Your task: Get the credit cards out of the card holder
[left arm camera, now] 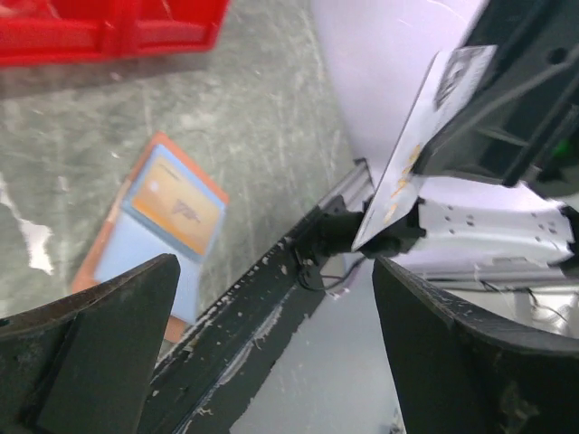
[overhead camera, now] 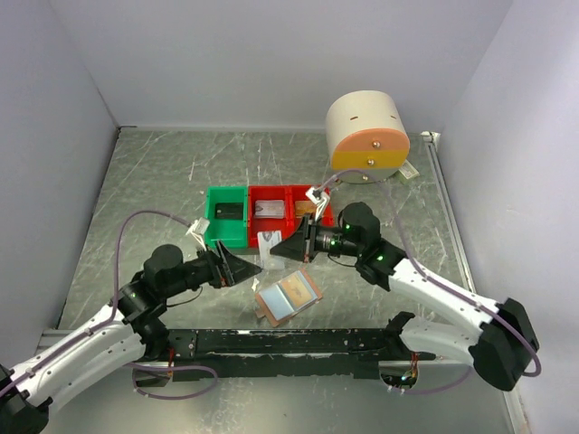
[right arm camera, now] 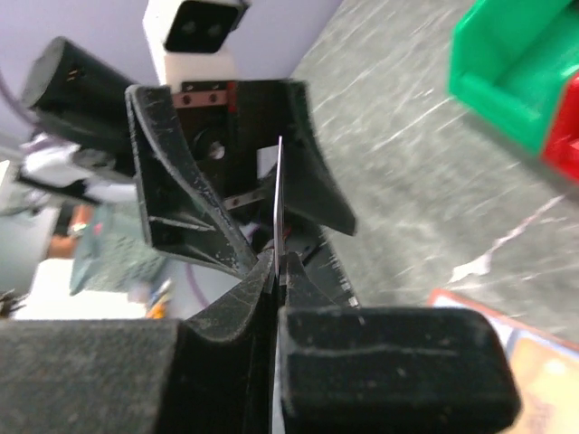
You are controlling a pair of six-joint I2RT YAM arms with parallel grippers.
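Observation:
The card holder (overhead camera: 288, 295) lies open on the table, tan outside and pale blue inside, with a gold-brown credit card (left arm camera: 176, 203) in its pocket (left arm camera: 136, 253). My right gripper (overhead camera: 279, 246) is shut on a silver-grey credit card (overhead camera: 268, 240) and holds it in the air above the table. In the right wrist view that card (right arm camera: 278, 194) is edge-on, pinched at the gripper's tips (right arm camera: 279, 269). My left gripper (overhead camera: 248, 269) faces it, open, its fingers (left arm camera: 90, 353) spread and empty. The held card (left arm camera: 412, 154) sits just beyond them.
A green bin (overhead camera: 226, 228) and two red bins (overhead camera: 271, 224) stand in a row behind the grippers, each with a card lying inside. A big cream cylinder (overhead camera: 366, 136) with an orange band stands at the back right. The black base rail (overhead camera: 289, 342) runs along the near edge.

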